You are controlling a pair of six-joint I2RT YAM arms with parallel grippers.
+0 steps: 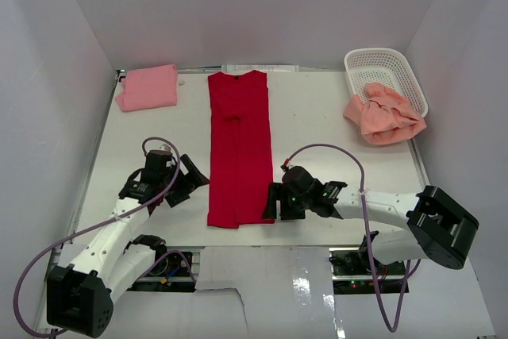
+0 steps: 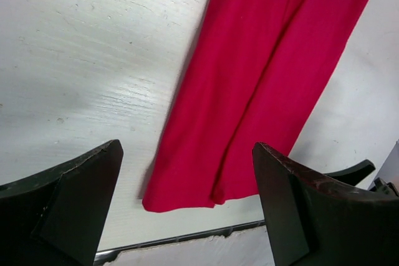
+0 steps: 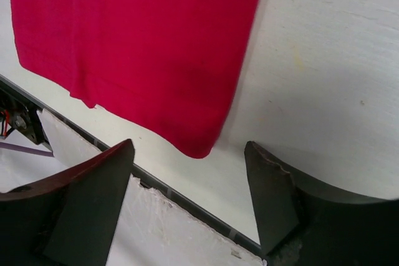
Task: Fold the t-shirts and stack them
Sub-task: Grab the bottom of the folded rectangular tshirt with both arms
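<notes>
- Dark fingers (image 2: 68,197) of the left gripper (image 2: 187,147) fill the bottom of its wrist view, spread wide with nothing between them.
- Just ahead of that gap lies the near hem of the red t-shirt (image 2: 262,91), flat on the white table (image 2: 81,79).
- From above, the left gripper (image 1: 190,182) sits just beside the shirt's left edge, close to its near end; whether it touches the cloth cannot be told.
- On the other side, the right gripper (image 1: 274,200) stands at the shirt's near right corner, jaws parted and holding nothing.
- Its wrist view shows that corner of the red t-shirt (image 3: 137,48) just beyond the gap between the fingers (image 3: 93,197) of the right gripper (image 3: 188,146).
- Seen from above, the red t-shirt (image 1: 238,148) is folded into a long narrow strip, collar at the far side.
- At the far left corner lies the pink t-shirt (image 1: 148,87), folded.
- Far right, the salmon t-shirt (image 1: 385,117) hangs crumpled over the near rim of the white basket (image 1: 373,53), partly on the table (image 1: 317,117).
</notes>
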